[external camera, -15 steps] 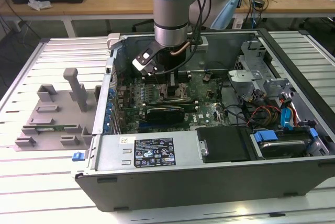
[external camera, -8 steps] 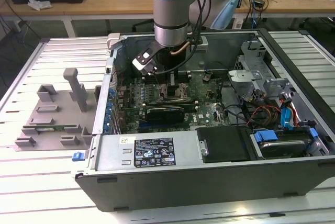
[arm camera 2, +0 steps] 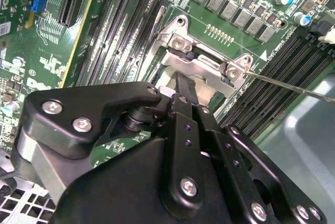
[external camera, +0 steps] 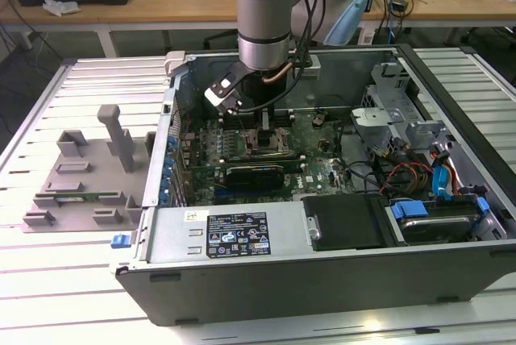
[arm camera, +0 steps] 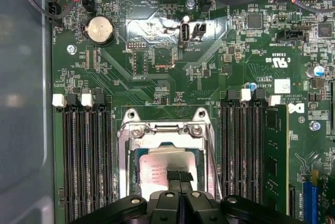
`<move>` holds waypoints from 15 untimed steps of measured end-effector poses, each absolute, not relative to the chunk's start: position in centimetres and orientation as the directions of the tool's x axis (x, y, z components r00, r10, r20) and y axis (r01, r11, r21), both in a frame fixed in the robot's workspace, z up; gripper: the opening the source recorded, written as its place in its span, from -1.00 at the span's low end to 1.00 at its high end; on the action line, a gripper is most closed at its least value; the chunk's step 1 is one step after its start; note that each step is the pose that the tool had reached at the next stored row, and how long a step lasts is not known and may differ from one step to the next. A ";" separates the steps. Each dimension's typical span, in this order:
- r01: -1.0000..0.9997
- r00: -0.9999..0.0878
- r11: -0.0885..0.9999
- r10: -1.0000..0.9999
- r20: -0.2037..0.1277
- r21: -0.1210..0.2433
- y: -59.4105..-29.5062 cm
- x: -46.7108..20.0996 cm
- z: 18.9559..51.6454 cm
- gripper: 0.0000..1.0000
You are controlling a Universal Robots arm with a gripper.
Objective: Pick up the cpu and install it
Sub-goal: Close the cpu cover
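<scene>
Checking cpu status, where is it? —J

Lying flat inside socket frame, silver top up, on the board btw the two RAM slot banks. Looks level to me, can't confirm it's fully down on the contacts. —M

Claw? —J

Gripper is right over the chip's near edge in the first wrist view. Fingers pressed together, no gap I can see, tips at or on the cpu top. Can't tell if they touch it or hang just above. Nothing pinched btw them afaict. —M

2nd wrist cam? —J

Same story: gripper nose-down at the frame, a pale bit of chip just beside the tip. Thin lever rod juts out from the frame corner over the slots, so I'd guess unlatched. —M

Step? —J

Install phase imo, pick-up done, chip in socket. Ext view has the arm reaching down into the open case, grey fixture well apart on that view's left. —M

Next move needs? —J

Straight vertical motion only, no side drag. Risk = skewing the chip on the contacts or snagging the rod. —M
</scene>
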State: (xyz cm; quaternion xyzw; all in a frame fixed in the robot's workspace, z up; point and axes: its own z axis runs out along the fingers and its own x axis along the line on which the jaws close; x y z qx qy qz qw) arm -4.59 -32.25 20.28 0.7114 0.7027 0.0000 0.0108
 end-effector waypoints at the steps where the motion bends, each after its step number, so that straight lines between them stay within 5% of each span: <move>1: 1.000 0.012 -0.012 1.000 -0.015 0.016 -32.3 -4.5 20.3 -0.79; 15: 1.000 0.012 -0.012 1.000 -0.014 0.016 -32.2 -3.9 21.2 -0.79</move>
